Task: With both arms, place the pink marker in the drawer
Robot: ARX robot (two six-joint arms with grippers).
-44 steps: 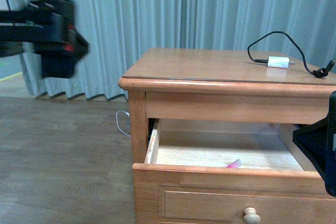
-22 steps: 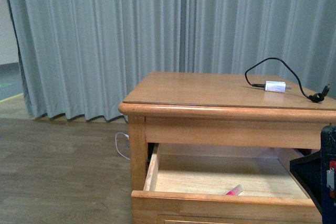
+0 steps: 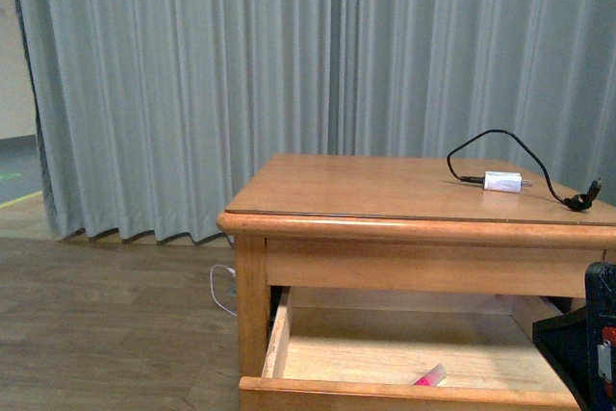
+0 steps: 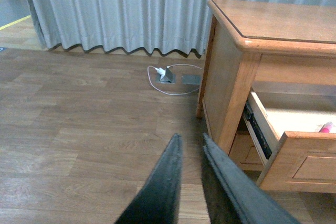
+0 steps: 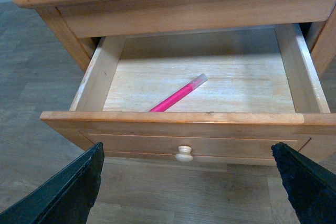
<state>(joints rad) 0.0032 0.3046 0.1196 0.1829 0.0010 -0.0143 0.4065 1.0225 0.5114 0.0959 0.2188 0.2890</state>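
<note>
My right gripper [image 5: 186, 182] spread wide, empty, before knob [image 5: 184, 153]. Drawer [image 5: 173, 121] open; pink marker [image 5: 178, 94] on floor, leaning at front wall. Risk: hard shove rolls marker. My left gripper [image 4: 189, 153] nearly closed, empty, nightstand [image 4: 273, 24] at two o'clock.

Nightstand [image 3: 385, 194]: honey wood, standing on the floor [image 3: 106, 324].
Top: white charger plug [image 3: 502, 181] with black cable [image 3: 539, 166] near its right edge.
Floor: grey-brown wood planks.

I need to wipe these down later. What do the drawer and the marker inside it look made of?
The drawer looks like wood: honey-coloured varnished front, paler bare-looking floor with visible grain. The marker looks like smooth pink plastic with a pale, translucent-looking cap.
</note>
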